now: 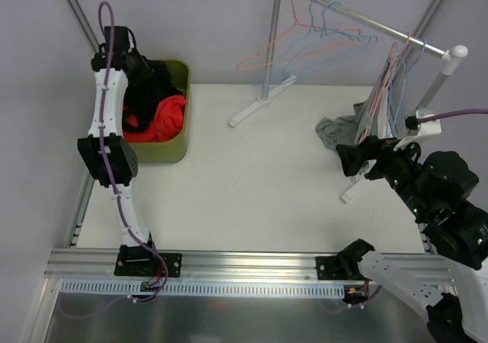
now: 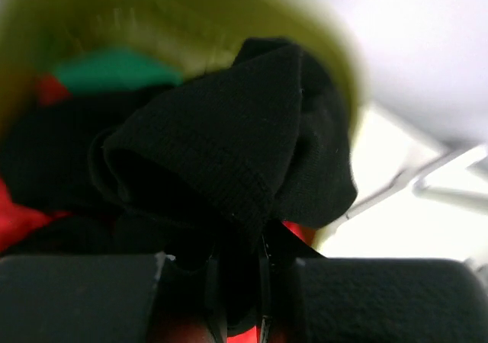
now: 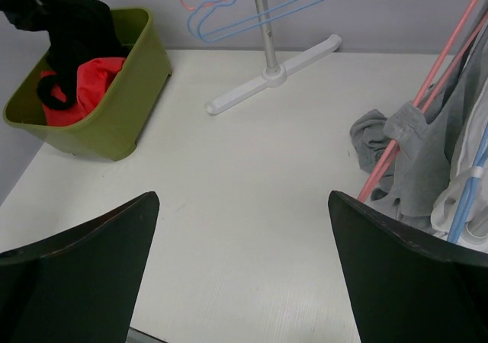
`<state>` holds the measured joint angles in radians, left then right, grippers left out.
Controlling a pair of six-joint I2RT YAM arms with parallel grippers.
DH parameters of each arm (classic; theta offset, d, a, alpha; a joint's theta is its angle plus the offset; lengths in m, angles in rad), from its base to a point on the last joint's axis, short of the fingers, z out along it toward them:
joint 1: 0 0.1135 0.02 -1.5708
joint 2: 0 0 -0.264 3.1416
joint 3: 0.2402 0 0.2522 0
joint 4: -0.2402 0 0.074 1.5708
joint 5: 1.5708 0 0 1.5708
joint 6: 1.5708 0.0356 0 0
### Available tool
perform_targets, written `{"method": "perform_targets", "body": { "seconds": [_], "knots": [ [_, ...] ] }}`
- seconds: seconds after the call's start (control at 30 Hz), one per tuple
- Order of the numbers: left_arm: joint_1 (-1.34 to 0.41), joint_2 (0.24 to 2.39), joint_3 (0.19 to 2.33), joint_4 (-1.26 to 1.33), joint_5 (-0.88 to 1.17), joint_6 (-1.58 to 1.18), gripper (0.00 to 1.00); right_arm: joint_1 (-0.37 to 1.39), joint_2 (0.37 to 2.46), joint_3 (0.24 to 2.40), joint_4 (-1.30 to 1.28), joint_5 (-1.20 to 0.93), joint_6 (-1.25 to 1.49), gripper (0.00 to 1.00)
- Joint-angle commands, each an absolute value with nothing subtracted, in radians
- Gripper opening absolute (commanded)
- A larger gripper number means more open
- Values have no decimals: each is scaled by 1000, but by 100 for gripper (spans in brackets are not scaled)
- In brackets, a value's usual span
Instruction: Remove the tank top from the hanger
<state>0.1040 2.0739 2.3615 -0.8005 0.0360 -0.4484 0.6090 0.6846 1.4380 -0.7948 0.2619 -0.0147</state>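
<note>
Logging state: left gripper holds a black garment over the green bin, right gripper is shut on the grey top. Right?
No: the right gripper is open, nothing between its fingers, per the right wrist view; the grey top hangs beside it. The left gripper does hold the black garment over the green bin.

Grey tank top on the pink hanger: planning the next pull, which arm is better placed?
Right. The open right fingers face the grey tank top on the pink wire hanger close by; the left fingers are shut on a black knit garment at the green plastic bin.
</note>
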Motion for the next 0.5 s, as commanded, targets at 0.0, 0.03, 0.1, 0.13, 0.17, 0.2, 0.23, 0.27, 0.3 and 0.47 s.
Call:
{"method": "perform_targets", "body": {
  "seconds": [0.0, 0.03, 0.1, 0.13, 0.17, 0.2, 0.23, 0.27, 0.3, 0.47],
  "knots": [
    [81, 2100, 2261, -798, 164, -426, 0, 609, 732, 1474, -785, 233, -5, 99],
    [80, 2106, 2234, -798, 170, -425, 0, 607, 739, 1476, -785, 221, -5, 99],
    [71, 2123, 2119, -799, 172, -422, 0, 609, 767, 1477, -787, 206, -3, 99],
    [66, 2123, 2074, -798, 172, -423, 0, 609, 778, 1477, -790, 199, -3, 99],
    [58, 2123, 1978, -798, 154, -428, 0, 607, 791, 1488, -795, 201, -3, 99],
    [48, 2122, 1932, -799, 91, -434, 0, 607, 819, 1497, -808, 204, -3, 99],
    [48, 2121, 1890, -798, 74, -442, 0, 607, 833, 1509, -819, 216, 27, 100],
    [48, 2123, 1828, -799, 66, -454, 0, 607, 847, 1526, -830, 227, 34, 99],
    [48, 2123, 1809, -801, 58, -453, 0, 609, 862, 1563, -848, 236, 38, 99],
    [60, 2051, 1836, -830, -23, -459, 23, 607, 933, 1675, -877, 193, 23, 99]
  ]
}}
